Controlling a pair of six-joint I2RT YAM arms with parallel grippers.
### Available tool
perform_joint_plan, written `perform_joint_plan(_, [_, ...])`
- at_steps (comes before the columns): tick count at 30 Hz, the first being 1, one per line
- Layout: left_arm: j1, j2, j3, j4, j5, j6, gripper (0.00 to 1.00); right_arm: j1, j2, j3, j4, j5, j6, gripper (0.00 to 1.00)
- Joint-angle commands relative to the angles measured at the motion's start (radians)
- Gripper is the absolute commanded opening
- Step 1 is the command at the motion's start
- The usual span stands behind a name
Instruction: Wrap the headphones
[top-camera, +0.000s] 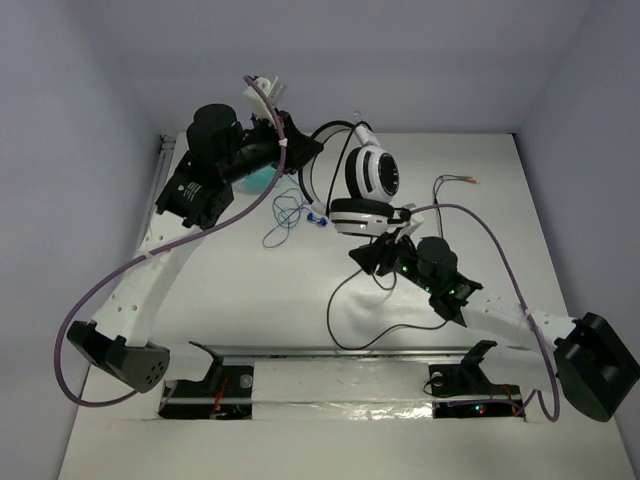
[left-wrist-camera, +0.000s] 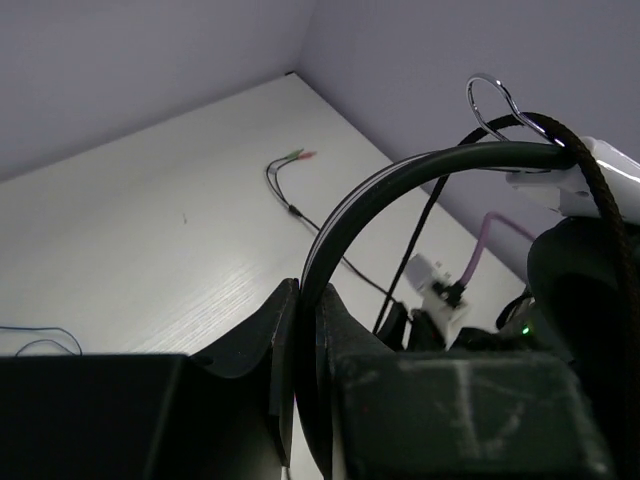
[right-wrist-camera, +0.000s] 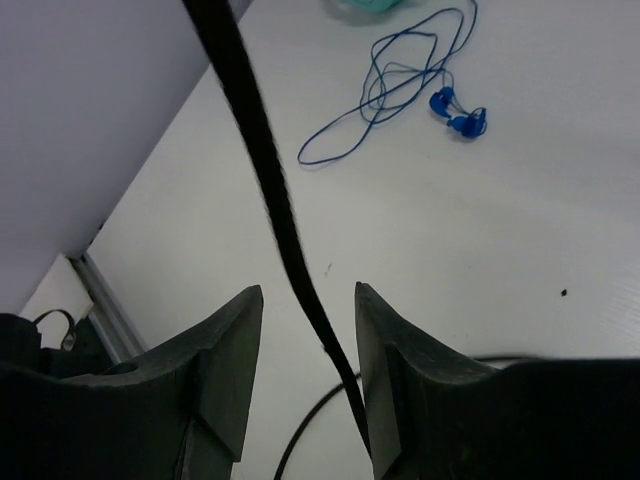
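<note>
from above: clamped tight on the black headband (top-camera: 335, 130) of the headphones (top-camera: 370, 178) with the left end effector (top-camera: 300, 150), at the middle back of the surface (top-camera: 220, 290). headband arching from that grip over to the right, two white cups hanging at the right end, one above the other in this view. cannot tell whether the lower cup touches the surface. just below the lower cup, the right end effector (top-camera: 390, 240), pointing left. thin black cable (top-camera: 335, 310) dropping toward the near edge and looping on the surface. plug (top-camera: 465, 181) lying to the right of the cups, red tips pointing right. blue earbuds (top-camera: 316, 219) left of the cups; teal object (top-camera: 262, 180) under the left arm.

from the left wrist: headband (left-wrist-camera: 400, 175) pinched edge-on between the fingers (left-wrist-camera: 270, 340), rising and curving right to a white bracket (left-wrist-camera: 590, 165). plug (left-wrist-camera: 297, 155) far off on the surface (left-wrist-camera: 150, 230).

from the right wrist: fingers (right-wrist-camera: 225, 340) released, spread apart, with the cable (right-wrist-camera: 270, 190) running lengthwise through the gap, nearer the right-hand finger. blue earbuds (right-wrist-camera: 460, 115) lying beyond on the surface (right-wrist-camera: 520, 240).
</note>
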Motion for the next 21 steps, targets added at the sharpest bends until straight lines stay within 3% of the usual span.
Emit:
perform_joint_plan(1, [0.01, 0.018, 0.098, 0.06, -0.024, -0.131, 0.0, -0.005, 0.057, -0.007, 0.21, -0.098, 0.037, 0.48])
perform_joint_plan(10, [0.022, 0.055, 0.111, 0.16, -0.174, -0.328, 0.0, -0.005, 0.219, -0.02, 0.343, -0.168, 0.128, 0.51])
perform_joint_plan(14, [0.022, 0.087, 0.131, 0.191, -0.223, -0.376, 0.0, 0.05, 0.306, 0.003, 0.382, -0.207, 0.131, 0.5])
perform_joint_plan(21, [0.022, 0.104, 0.17, 0.172, -0.432, -0.329, 0.0, 0.142, 0.386, -0.051, 0.521, -0.271, 0.187, 0.45])
